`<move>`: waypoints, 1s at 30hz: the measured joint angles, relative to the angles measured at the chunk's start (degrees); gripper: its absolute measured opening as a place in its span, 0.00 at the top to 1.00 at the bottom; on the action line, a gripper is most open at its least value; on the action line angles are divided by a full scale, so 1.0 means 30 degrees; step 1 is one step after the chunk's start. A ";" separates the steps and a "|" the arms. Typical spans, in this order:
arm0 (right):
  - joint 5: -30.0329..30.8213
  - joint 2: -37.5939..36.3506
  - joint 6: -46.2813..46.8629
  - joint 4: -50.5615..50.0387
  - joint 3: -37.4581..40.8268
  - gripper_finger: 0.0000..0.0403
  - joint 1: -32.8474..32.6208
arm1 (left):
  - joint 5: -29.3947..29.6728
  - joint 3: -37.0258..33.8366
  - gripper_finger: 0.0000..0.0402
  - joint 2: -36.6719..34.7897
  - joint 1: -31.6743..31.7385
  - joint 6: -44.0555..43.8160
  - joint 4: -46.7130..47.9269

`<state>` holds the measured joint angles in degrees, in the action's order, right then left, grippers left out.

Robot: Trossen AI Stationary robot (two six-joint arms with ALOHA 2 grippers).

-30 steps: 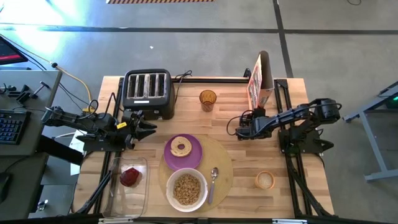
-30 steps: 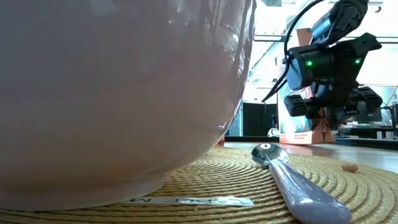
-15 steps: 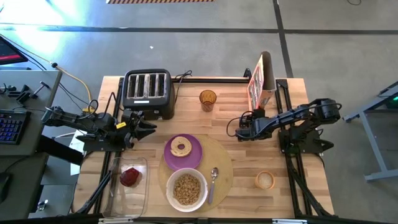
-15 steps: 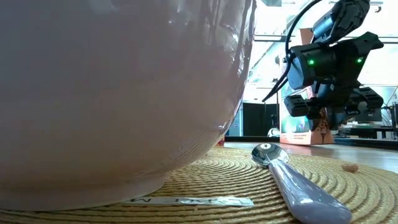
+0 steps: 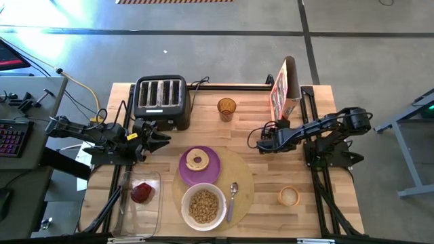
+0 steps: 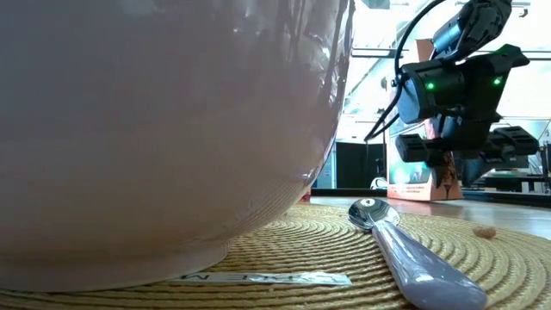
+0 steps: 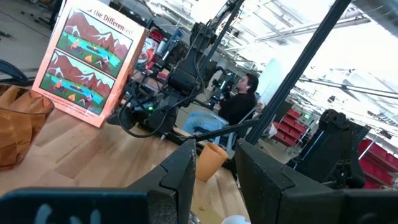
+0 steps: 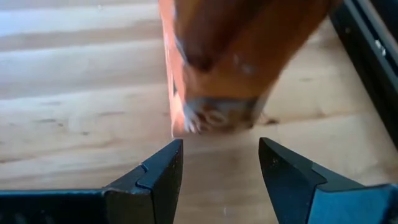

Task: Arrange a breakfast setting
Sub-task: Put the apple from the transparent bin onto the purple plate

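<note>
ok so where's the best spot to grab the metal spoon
Probably the long flat handle of the metal spoon, taken from straight above, fingers across its narrow width. It lies flat on the round tan placemat, rounded head end away from the front edge, with the white bowl close along one side.

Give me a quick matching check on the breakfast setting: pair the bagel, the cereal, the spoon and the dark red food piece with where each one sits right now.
Things:
1. toasted bagel
2. brown cereal
3. metal spoon
4. dark red food piece

Places:
A. in the clear plastic container
B. on the placemat, beside the bowl
C. on the purple plate
D. in the white bowl

Pairs: 1-C, 2-D, 3-B, 4-A
</note>
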<state>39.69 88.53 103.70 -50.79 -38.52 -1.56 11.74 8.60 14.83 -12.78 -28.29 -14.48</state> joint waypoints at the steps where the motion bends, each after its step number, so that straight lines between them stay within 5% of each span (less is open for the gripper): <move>1: -0.0237 0.0000 0.0007 -0.0006 0.0000 0.53 0.0000 | -0.0003 0.0006 0.74 -0.0001 -0.0002 0.0006 0.0003; 14: -0.2756 0.0000 -0.0608 0.0585 -0.0701 0.53 -0.1247 | -0.0006 -0.0001 0.74 -0.0001 0.0001 0.1175 0.0015; 30: 0.0934 -0.1661 -1.0368 0.0798 -0.4400 0.53 -0.2783 | -0.0285 0.0003 0.74 -0.0001 -0.0001 0.4237 0.0015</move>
<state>42.50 83.55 72.60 -48.40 -51.72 -9.91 10.89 8.61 14.83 -12.78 -15.58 -14.44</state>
